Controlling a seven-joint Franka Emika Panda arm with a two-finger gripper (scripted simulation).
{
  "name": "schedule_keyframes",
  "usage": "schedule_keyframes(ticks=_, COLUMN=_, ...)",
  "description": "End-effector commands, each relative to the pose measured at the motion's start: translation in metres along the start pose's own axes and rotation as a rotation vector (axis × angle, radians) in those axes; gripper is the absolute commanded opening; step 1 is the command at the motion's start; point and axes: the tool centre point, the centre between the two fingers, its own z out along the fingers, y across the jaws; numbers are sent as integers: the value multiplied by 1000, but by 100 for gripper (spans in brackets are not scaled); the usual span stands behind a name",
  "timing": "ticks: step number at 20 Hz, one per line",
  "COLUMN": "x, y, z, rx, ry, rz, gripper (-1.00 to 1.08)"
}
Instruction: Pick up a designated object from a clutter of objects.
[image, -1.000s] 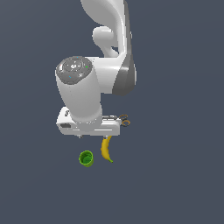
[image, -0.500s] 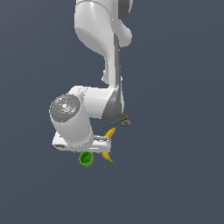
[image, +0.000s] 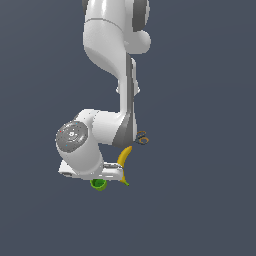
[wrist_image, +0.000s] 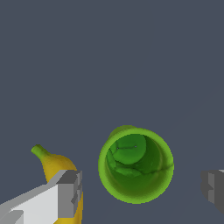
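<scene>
The small bright green cup (wrist_image: 135, 164) stands upright with its round rim showing, right between my two fingers in the wrist view. My gripper (wrist_image: 142, 190) is open, with one finger on each side of the cup and not touching it. In the exterior view the cup (image: 99, 184) peeks out below my hand (image: 90, 170), only its upper edge hidden by it. The yellow banana (image: 124, 159) lies just beside the cup, and in the wrist view the banana (wrist_image: 54, 168) sits partly behind one fingertip (wrist_image: 70, 192).
Orange-handled scissors (image: 142, 138) lie just beyond the banana, partly hidden by my arm. The blue ball and the dark knobbly object are out of view. The floor is plain dark grey.
My hand has come down and moved toward the exterior view's left, over the green cup, now covering only its upper edge. The arm has stretched out above.
</scene>
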Motion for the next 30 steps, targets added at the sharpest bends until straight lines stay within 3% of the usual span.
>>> schedule_keyframes(ticks=1, x=0, y=0, z=0, rx=0, ry=0, rz=0, gripper=100)
schedule_keyframes(ticks=19, x=1, y=1, z=51, rx=0, ry=1, rz=0, gripper=100)
schedule_keyframes(ticks=20, x=1, y=1, z=51, rx=0, ry=1, rz=0, gripper=-100)
schedule_keyframes(ticks=30, x=1, y=1, z=51, rx=0, ry=1, rz=0, gripper=-100)
